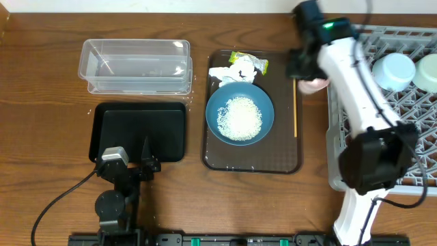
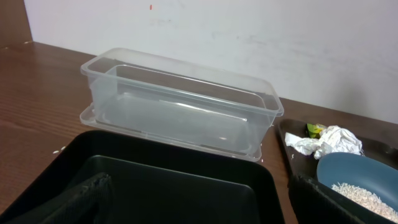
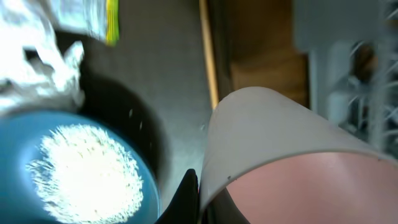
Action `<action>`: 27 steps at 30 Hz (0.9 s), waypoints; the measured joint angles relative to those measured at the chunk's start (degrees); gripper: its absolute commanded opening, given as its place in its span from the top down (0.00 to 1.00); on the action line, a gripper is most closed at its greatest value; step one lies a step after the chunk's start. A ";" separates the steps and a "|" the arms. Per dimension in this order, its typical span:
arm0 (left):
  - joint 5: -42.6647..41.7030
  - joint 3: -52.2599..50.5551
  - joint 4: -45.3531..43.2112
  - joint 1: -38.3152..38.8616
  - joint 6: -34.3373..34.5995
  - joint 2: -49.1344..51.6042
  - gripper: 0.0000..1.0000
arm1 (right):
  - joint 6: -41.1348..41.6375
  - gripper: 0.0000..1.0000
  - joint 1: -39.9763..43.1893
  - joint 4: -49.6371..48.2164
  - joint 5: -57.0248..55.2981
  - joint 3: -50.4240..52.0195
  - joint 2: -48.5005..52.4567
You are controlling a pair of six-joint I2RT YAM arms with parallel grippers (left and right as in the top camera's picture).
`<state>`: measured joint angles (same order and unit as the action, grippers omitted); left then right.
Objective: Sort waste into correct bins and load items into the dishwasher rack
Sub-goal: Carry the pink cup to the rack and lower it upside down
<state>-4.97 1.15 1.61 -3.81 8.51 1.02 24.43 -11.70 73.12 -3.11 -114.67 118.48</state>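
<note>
Standing wide open above the black tray (image 1: 140,130) at the desk's front-left, the left tool (image 1: 130,158) holds nothing. At the serving tray's (image 1: 287,158) right edge, the right tool (image 1: 304,74) pinches the pink cup (image 1: 315,85) by its rim, just beside the rack (image 1: 410,113). The cup looks light, rigid and probably slick.

1. A dark brown serving tray (image 1: 287,160) is lying flat near the middle of the table, its rounded corners and raised rim showing.
2. The wooden table (image 1: 41,102) is showing a brown grain running left to right under everything.
3. A plain white wall (image 2: 298,43) is rising behind the table's far edge in the left wrist view.
</note>
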 measured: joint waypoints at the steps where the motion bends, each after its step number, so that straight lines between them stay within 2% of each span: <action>1: -0.02 0.00 0.00 0.00 0.00 0.00 0.08 | -1.05 0.99 1.95 -0.31 1.90 -0.66 0.00; 5: 0.00 0.00 0.02 0.00 0.00 0.00 0.08 | -5.62 0.99 11.43 -1.79 12.17 -1.51 0.00; 9: 0.02 0.00 0.00 0.00 0.00 0.00 0.08 | -11.19 0.99 20.96 -1.42 28.33 -1.57 0.00; 17: 0.00 0.00 0.00 0.00 0.00 0.02 0.08 | -27.30 0.99 40.46 3.54 54.88 -1.57 0.09; 22: 0.00 0.00 0.00 0.00 0.00 0.02 0.08 | -34.01 0.99 48.57 4.22 63.19 -0.24 0.09; 27: 0.00 0.00 0.00 0.00 0.00 0.00 0.08 | -38.45 0.99 53.79 0.24 67.80 7.89 0.09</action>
<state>-4.97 1.15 1.61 -3.81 8.51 1.02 -14.02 42.09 73.36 64.69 -106.78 118.56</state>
